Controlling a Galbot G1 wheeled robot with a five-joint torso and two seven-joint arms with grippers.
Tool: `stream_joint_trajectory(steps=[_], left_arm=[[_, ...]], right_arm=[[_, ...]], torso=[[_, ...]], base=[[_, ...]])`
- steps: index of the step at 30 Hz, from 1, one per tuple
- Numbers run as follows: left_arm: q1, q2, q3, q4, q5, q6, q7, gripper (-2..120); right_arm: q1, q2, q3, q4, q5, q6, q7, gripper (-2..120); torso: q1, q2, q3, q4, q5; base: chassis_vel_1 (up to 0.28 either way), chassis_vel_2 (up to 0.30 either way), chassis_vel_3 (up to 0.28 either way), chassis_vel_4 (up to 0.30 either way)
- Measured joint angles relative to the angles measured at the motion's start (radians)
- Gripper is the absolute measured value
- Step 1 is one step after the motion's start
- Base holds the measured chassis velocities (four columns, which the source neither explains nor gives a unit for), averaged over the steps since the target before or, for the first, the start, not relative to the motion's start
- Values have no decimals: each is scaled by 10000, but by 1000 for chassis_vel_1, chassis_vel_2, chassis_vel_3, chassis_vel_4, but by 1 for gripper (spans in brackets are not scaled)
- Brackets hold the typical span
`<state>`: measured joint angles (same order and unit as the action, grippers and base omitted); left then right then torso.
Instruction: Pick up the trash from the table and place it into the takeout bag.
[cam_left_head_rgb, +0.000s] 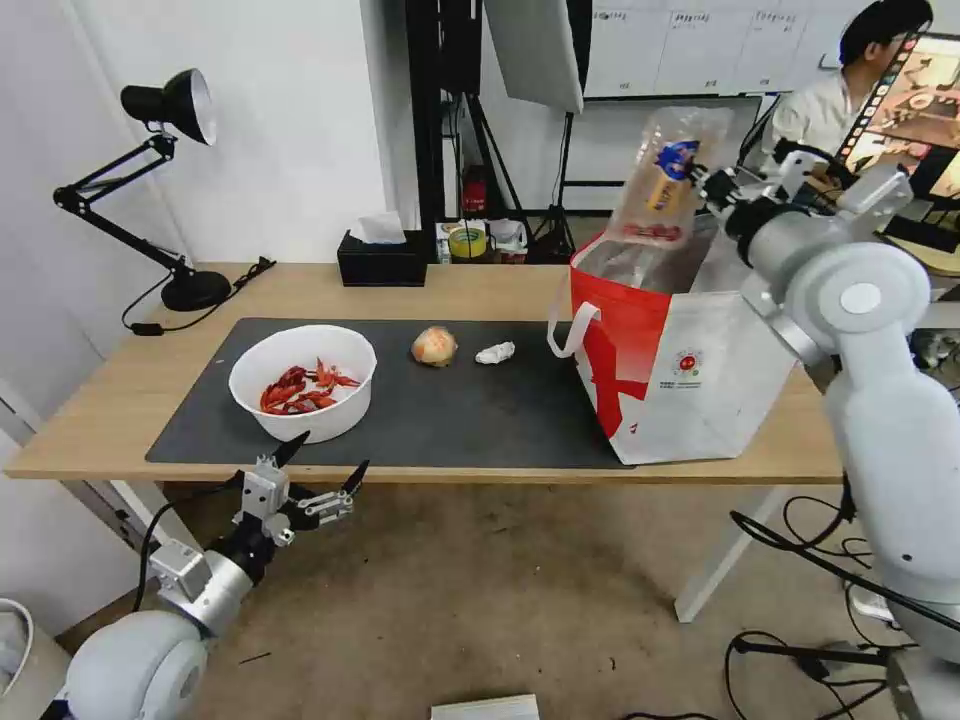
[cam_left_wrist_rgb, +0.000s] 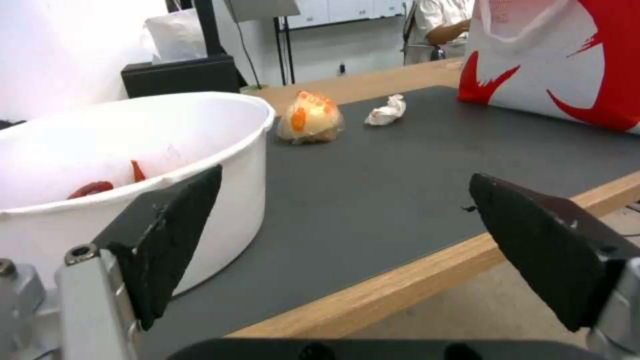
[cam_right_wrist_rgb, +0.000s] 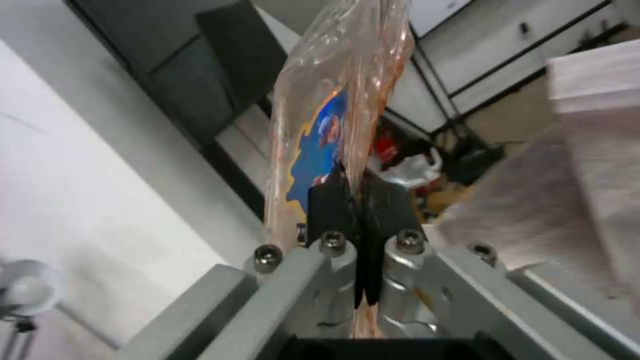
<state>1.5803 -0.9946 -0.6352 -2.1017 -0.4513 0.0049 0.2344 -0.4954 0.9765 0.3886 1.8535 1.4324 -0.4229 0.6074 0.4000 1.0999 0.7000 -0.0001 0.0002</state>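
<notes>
Bench with dark mat. Takeout bag stands open at the mat's right end. White bowl of red shells on the mat's left part; orange-beige lump and crumpled tissue lie between bowl and bag, apart from each other. Right claw above the bag mouth, clamped on the clear plastic wrapper, which hangs limp. Left claw spread wide, empty, just off the bench's front edge beside the bowl.

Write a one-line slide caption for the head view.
Right gripper holds a clear plastic wrapper above the open takeout bag; left gripper waits open near the crayfish bowl.
</notes>
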Motion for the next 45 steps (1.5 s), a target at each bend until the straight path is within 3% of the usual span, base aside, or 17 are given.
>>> stream_joint_trajectory(steps=[8, 36, 40, 45], left_arm=[[39, -111, 24, -57, 41, -1, 6, 100], [108, -54, 65, -190, 171, 191, 0, 100], [101, -43, 67, -174, 168, 189, 0, 100], [47, -8, 146, -128, 201, 186, 8, 100]], right_arm=[[-654, -349, 166, 267, -374, -48, -282, 0], [-1718, -156, 627, 1023, 268, -319, -60, 0], [-1681, -156, 626, 1023, 348, -336, -24, 10], [-1655, -208, 630, 1027, 469, -469, 8, 32]], torso=[[0, 0, 0, 1, -1], [0, 1, -1, 1, -2], [0, 1, -1, 2, -2], [0, 1, -1, 1, -2]], base=[[0, 0, 0, 0], [0, 0, 0, 0], [0, 0, 0, 0], [0, 0, 0, 0]])
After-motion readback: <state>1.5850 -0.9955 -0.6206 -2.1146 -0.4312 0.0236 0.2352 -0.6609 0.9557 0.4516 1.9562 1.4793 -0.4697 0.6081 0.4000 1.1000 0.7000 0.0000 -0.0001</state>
